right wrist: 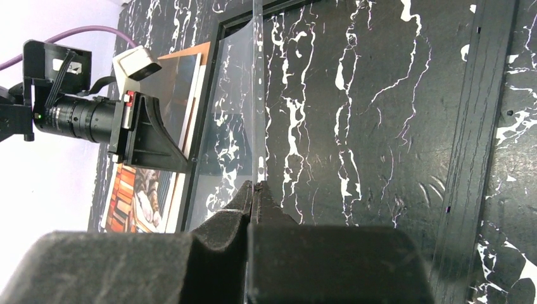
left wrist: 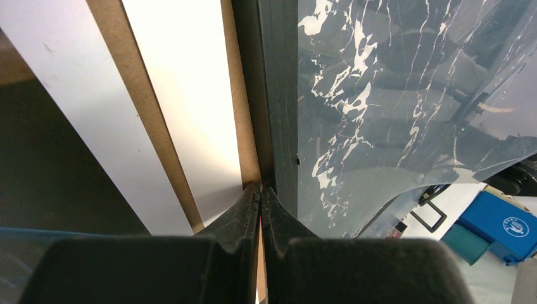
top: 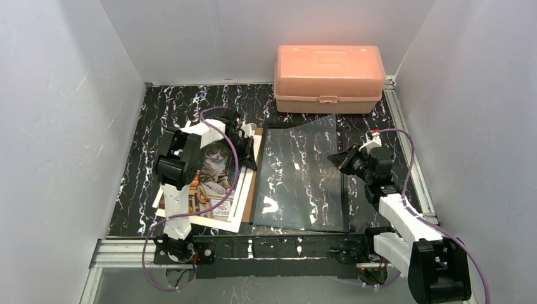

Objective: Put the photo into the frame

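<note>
Top external: right pincer pinching pane; photo left of frame.

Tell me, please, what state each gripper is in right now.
Left gripper: closed, nothing visibly held.
Right gripper: closed on the clear pane.

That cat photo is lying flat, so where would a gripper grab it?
Grip the photo by the white border at its near-left corner, coming from the left. It lies flat on the brown board, but that corner seems to overhang, leaving room for a finger beneath.
</note>
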You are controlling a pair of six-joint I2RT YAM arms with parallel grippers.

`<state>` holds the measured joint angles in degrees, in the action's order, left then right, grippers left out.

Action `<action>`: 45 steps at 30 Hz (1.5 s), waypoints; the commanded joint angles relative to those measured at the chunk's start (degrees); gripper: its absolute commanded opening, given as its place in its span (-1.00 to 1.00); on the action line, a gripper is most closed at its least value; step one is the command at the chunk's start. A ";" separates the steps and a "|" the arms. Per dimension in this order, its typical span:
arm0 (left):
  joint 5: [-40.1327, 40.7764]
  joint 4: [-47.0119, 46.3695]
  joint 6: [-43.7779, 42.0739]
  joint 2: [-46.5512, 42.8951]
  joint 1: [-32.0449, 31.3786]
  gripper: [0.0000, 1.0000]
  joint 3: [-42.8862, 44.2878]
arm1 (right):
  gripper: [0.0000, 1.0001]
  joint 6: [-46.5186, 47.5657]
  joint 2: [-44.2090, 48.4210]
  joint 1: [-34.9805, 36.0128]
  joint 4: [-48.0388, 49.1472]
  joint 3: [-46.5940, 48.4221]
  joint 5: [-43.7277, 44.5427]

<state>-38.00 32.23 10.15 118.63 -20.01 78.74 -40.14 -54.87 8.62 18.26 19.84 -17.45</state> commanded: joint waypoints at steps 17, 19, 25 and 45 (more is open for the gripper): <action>-0.39 1.95 -0.76 0.55 -0.28 -1.00 1.23 | -0.97 -0.73 -2.86 0.01 7.91 2.69 2.60; -0.43 1.96 -0.92 0.55 -0.25 -1.00 1.31 | -0.97 -0.73 -2.93 0.02 8.08 2.71 2.80; 0.19 2.73 -1.37 0.38 -0.27 -1.00 1.50 | -0.97 -0.73 -3.13 0.02 8.28 2.70 3.93; -0.06 2.90 -1.89 0.38 -0.28 -1.00 1.50 | -0.97 -1.92 -6.56 0.01 11.64 2.93 3.95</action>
<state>-38.17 33.10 9.41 118.74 -20.01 78.94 -41.89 -61.14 8.64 25.71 20.27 -13.82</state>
